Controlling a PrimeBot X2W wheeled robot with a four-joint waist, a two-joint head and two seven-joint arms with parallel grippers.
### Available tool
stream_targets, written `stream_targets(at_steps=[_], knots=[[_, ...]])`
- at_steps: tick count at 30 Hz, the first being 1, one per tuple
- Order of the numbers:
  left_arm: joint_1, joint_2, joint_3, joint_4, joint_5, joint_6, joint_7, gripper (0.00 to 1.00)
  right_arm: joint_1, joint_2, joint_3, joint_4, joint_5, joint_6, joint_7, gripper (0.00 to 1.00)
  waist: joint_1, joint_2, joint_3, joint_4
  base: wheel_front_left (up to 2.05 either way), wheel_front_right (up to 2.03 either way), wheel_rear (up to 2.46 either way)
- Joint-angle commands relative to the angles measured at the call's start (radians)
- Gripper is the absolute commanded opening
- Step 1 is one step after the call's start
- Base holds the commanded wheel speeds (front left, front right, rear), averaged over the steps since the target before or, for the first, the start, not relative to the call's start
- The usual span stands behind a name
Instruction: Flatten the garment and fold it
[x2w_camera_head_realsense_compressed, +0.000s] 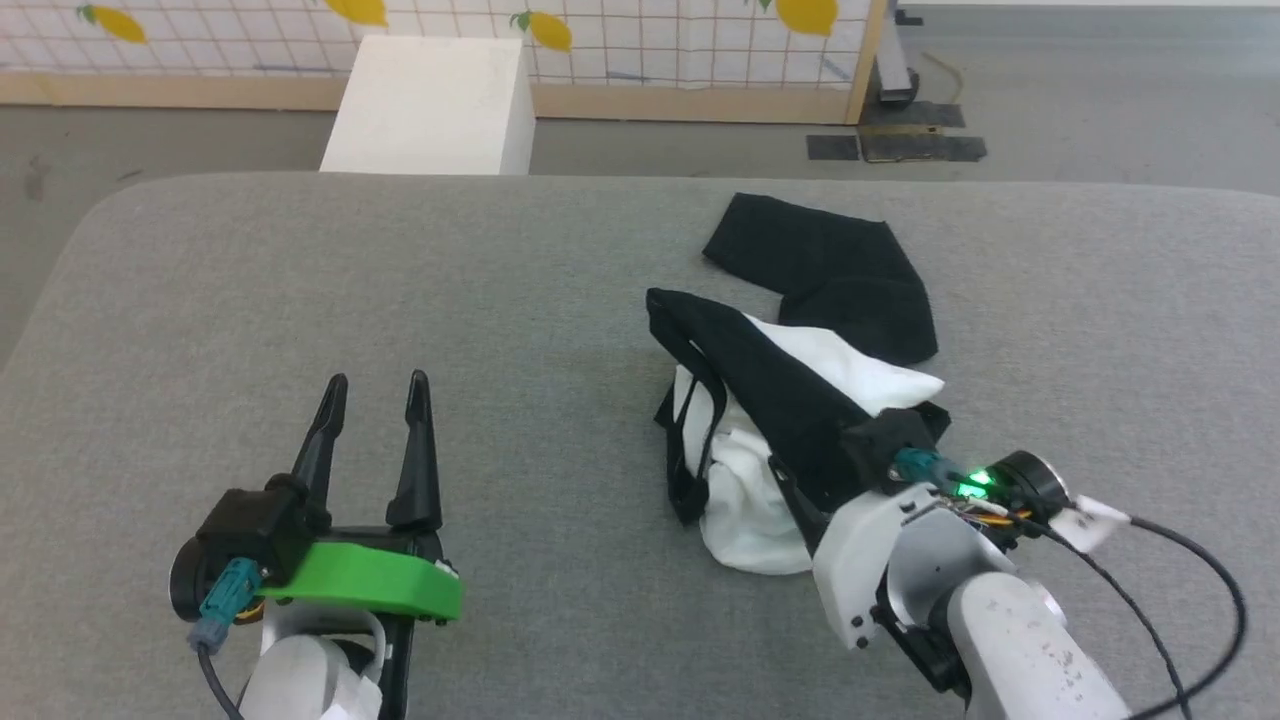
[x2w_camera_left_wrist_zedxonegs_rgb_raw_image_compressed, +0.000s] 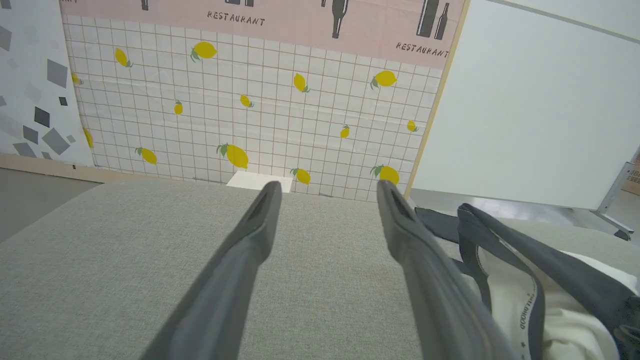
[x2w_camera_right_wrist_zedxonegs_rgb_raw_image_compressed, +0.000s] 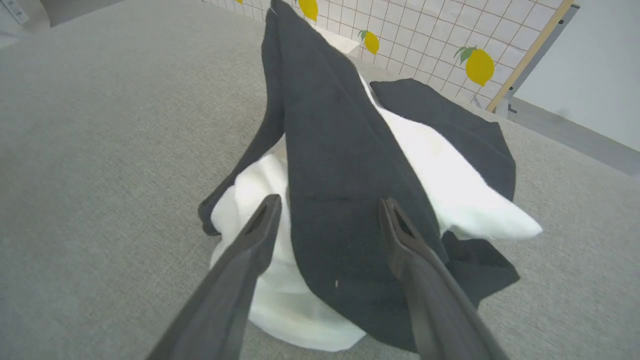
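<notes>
Lying bunched on the grey fabric-topped table (x2w_camera_head_realsense_compressed: 500, 280): soft white long-sleeved shirt (x2w_camera_head_realsense_compressed: 790, 400), black sleeves. Right claw (x2w_camera_right_wrist_zedxonegs_rgb_raw_image_compressed: 327, 202) tilted down over it, fingers spread above a sleeve. Left claw (x2w_camera_head_realsense_compressed: 375, 385) held well above bare table, spread.

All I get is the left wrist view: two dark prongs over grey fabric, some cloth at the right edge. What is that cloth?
Observer: A crumpled shirt, white body, black sleeves, heaped on the grey padded surface.
Operator: Is anything gripping it?
Observer: Not yet. The right gripper is at the heap, open, its jaws either side of a black fold.
Operator: Is any part spread out?
Observer: One black sleeve lies flat beyond the heap.
</notes>
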Motion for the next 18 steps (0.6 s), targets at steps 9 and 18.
stream_targets(at_steps=[9, 18], knots=[[-0.022, -0.011, 0.004, 0.015, 0.006, -0.017, -0.005, 1.0, -0.057, 0.0, -0.041, 0.037, -0.044, -0.002, 0.03, 0.0, 0.0, 0.0, 0.021, 0.033, 0.0, 0.0, 0.0], [-0.009, -0.011, 0.002, 0.016, 0.003, -0.019, -0.005, 1.0, -0.046, 0.0, -0.284, -0.115, 0.051, -0.002, -0.056, 0.0, 0.0, 0.0, -0.01, 0.006, 0.0, 0.0, 0.0]])
